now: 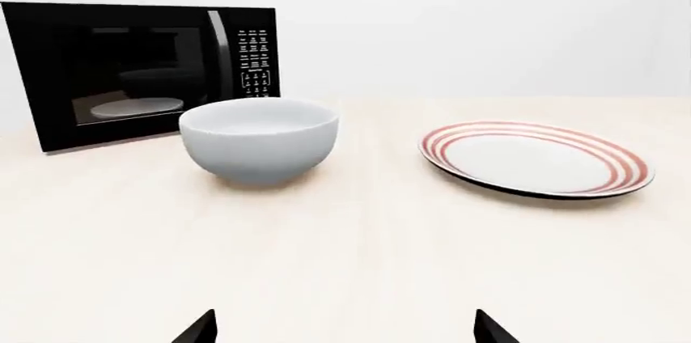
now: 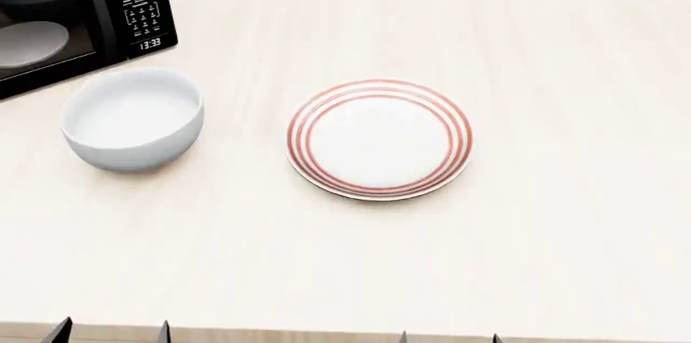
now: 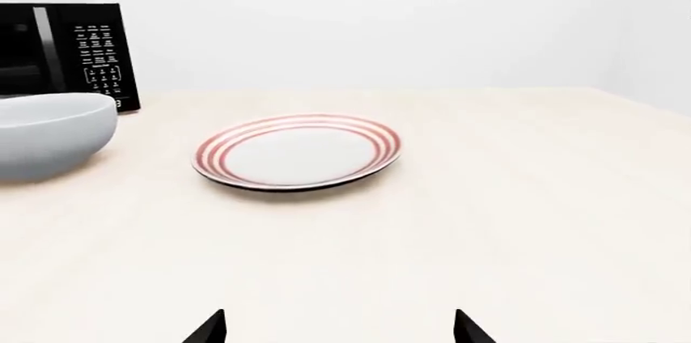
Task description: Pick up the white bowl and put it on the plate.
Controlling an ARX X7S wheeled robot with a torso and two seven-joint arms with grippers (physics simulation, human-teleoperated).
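- Head view: the white bowl (image 2: 133, 118) sits upright on the pale wooden surface (image 2: 357, 270), just in front of the black microwave (image 2: 76, 15) and apart from the red-ringed plate (image 2: 379, 138), which lies flat near the middle.
- The plate is bare; nothing rests on it, so the placing is not yet done.
- Only the fingertips of the left gripper (image 2: 112, 332) and the right gripper (image 2: 448, 338) peek over the near edge of the surface, well short of both objects.
- In each wrist view the two finger tips stand wide apart with nothing between them: both grippers are released and empty.
- Judgement: the task is at its opening, the reach for the bowl.
- The left gripper is nearer; it would need to advance, straddle the thin rim and clench before lifting across to the plate.
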